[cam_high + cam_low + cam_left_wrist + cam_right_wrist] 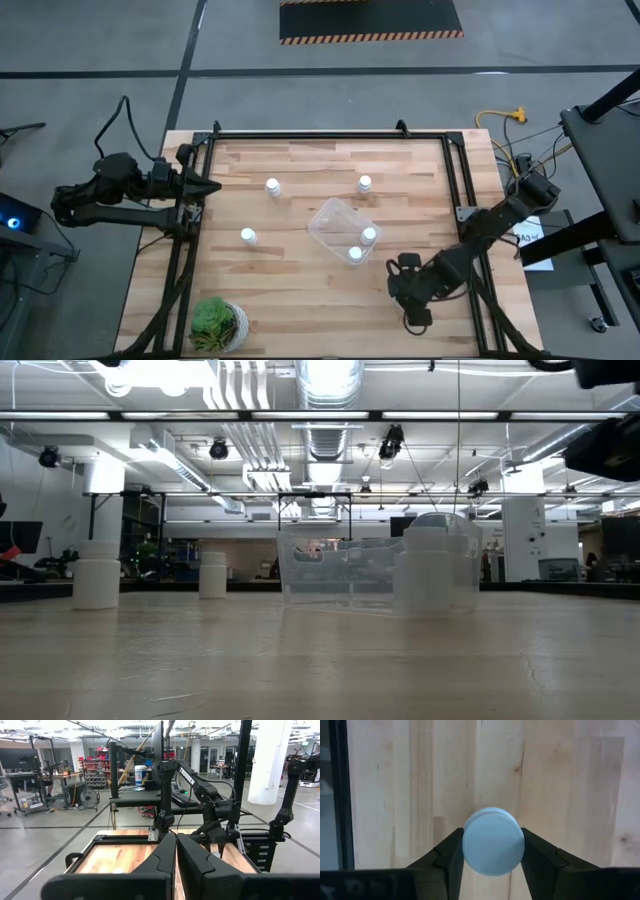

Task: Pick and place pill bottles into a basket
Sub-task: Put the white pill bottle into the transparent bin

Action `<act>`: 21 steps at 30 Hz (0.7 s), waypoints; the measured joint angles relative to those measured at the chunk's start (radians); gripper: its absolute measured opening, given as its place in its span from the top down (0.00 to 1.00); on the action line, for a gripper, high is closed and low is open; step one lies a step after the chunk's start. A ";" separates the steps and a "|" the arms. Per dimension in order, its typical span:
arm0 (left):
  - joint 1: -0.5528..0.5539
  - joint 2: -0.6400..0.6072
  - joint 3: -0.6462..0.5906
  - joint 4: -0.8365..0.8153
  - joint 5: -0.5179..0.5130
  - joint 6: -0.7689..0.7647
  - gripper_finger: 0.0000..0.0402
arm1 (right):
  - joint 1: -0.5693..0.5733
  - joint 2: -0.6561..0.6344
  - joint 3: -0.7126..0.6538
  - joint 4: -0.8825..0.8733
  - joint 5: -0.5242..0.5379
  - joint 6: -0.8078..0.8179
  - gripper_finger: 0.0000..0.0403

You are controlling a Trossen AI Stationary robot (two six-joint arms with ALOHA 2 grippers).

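Observation:
The clear tub [330,218] stands mid-table with two white bottles [369,235] [355,254] inside; it also shows in the low view [340,575]. Three more bottles stand upright on the table, one at the far left [272,186], one at the far middle [365,184] and one to the left of the tub [248,237]. My right gripper [404,280] is near the front right, pointing down, shut on a sixth bottle [493,847], which the gripper hides in the high view. My left gripper [207,186] is shut and empty at the table's left edge. My right gripper pinches the bottle between its two fingers [451,852], one on each side just below the round white cap [493,845]. The fingers come from above, pointing down. The bottle stands upright in the hold. Whether its base is on the table, I cannot tell.
A green potted plant [218,325] stands at the near left corner. A black metal frame [330,134] runs along the table's far, left and right edges. Bare wood lies between my right gripper and the tub.

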State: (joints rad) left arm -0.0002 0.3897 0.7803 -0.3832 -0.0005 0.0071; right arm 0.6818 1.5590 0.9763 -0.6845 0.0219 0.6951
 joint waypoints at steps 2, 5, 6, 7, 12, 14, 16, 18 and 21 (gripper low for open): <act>0.000 0.000 0.000 0.000 0.000 0.000 1.00 | -0.032 0.000 0.004 -0.001 -0.024 -0.020 0.64; 0.000 0.000 0.000 0.000 0.000 0.000 1.00 | -0.076 -0.002 0.016 -0.025 -0.047 -0.042 0.64; 0.000 0.000 0.000 0.000 0.000 0.000 1.00 | -0.090 -0.003 0.022 -0.031 -0.054 -0.053 0.64; 0.000 0.000 0.000 0.000 0.000 0.000 1.00 | -0.101 -0.006 0.029 -0.043 -0.057 -0.061 0.64; 0.000 0.000 0.000 0.000 0.000 0.000 1.00 | -0.153 -0.035 0.072 -0.119 -0.051 -0.083 0.64; 0.000 0.000 0.000 0.000 0.000 0.000 1.00 | -0.172 -0.050 0.091 -0.147 -0.042 -0.099 0.64; 0.000 0.000 0.000 0.000 0.000 0.000 1.00 | -0.192 -0.057 0.105 -0.175 -0.041 -0.119 0.64; 0.000 0.000 0.000 0.000 0.000 0.000 1.00 | -0.214 -0.060 0.116 -0.204 -0.041 -0.141 0.64; 0.000 0.000 0.000 0.000 0.000 0.000 1.00 | -0.251 -0.061 0.135 -0.249 -0.042 -0.182 0.64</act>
State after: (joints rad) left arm -0.0002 0.3897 0.7807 -0.3832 -0.0005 0.0071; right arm 0.4311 1.4982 1.1115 -0.9333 -0.0204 0.5128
